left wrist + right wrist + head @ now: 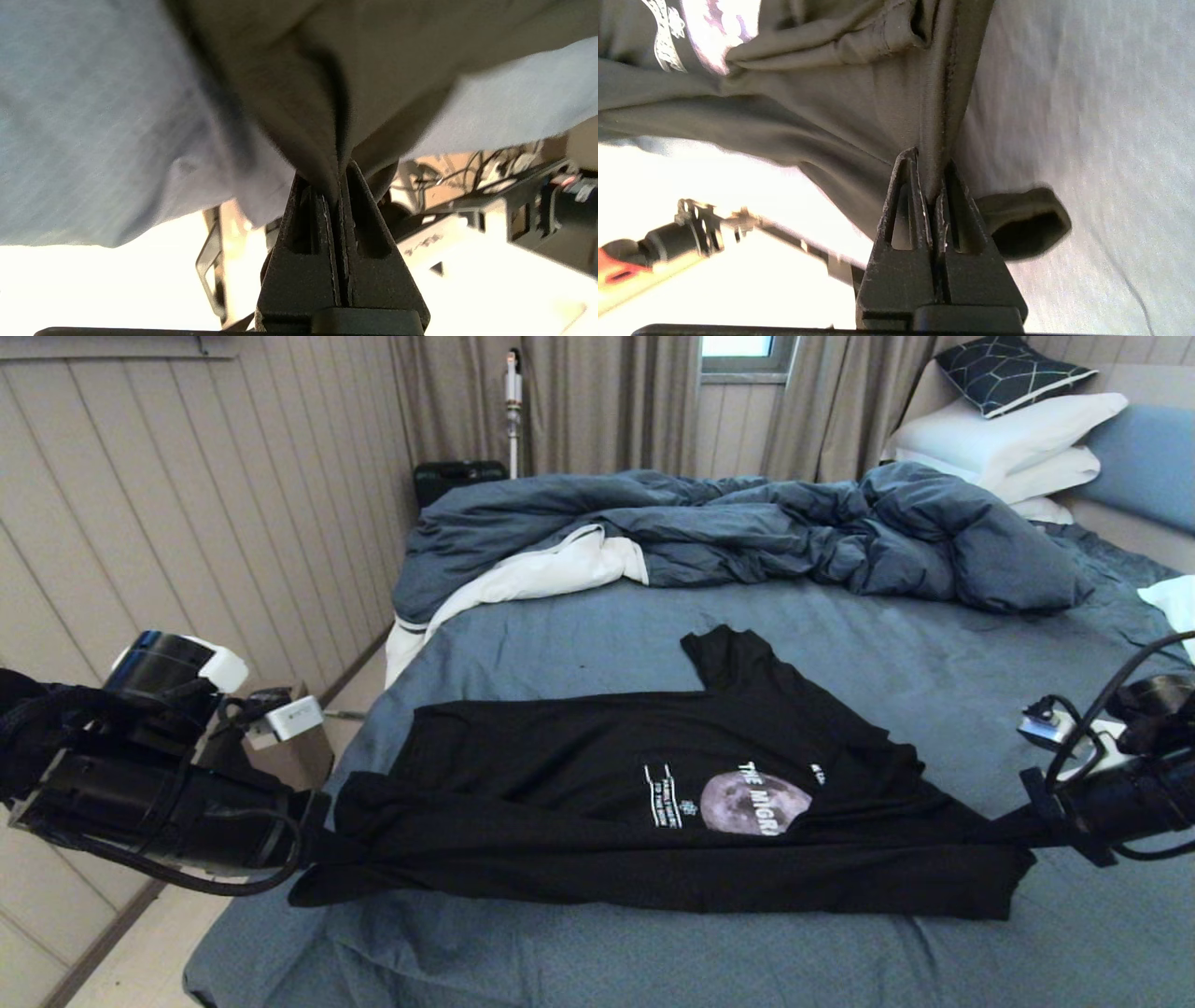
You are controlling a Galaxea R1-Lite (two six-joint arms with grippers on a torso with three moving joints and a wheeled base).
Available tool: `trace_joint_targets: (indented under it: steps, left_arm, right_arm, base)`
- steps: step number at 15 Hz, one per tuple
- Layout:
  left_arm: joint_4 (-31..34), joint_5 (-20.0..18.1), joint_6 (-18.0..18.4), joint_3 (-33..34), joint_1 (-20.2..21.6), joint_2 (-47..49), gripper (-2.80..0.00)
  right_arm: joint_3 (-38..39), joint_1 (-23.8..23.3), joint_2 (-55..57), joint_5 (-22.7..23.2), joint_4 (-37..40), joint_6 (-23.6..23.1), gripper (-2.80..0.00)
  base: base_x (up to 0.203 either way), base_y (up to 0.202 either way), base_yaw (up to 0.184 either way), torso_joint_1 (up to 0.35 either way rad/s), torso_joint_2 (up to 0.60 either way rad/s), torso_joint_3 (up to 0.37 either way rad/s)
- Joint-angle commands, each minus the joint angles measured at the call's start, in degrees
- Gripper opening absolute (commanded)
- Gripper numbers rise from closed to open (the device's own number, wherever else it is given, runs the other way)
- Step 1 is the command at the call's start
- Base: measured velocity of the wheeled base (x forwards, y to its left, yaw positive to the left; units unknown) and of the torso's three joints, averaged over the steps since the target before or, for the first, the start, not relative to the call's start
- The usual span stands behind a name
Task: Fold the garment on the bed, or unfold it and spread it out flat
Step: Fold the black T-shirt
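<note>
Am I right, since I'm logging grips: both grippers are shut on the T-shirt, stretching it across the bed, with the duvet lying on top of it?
Not quite. The left gripper and right gripper are shut on the T-shirt, stretched across the bed. But the duvet lies apart, bunched at the far side, as the head view shows.

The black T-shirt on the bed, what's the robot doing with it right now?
The robot has the black T-shirt pinched at both ends: the left gripper is shut on the fabric at one side, the right gripper on the other. The shirt is stretched between them across the bed, its near edge lifted and doubled over part of the moon print. A crumpled blue duvet lies further back.
</note>
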Motion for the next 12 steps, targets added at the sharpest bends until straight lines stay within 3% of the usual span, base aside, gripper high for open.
trace_joint_targets:
  steps: [1,4,12]
  left_arm:
    - [3.3,-0.1,1.9,-2.1,1.3,0.5,-2.80]
    - [7.5,-0.2,4.9,-2.0,1.5,-0.8,-2.80]
    - [8.2,-2.7,4.9,6.6,1.4,-6.2,-2.80]
  right_arm:
    - [-2.1,-1.5,-0.3,0.2,4.1,-2.1,-2.80]
    - [-4.4,-2.7,-0.5,-0.2,9.0,-3.6,-2.80]
    - [2.1,-6.3,-2.7,-0.8,9.0,-4.5,-2.80]
  base:
    - [0.000,0.000,0.000,0.000,0.00,0.000]
    - [0.000,0.000,0.000,0.000,0.00,0.000]
    - [0.000,0.000,0.000,0.000,0.00,0.000]
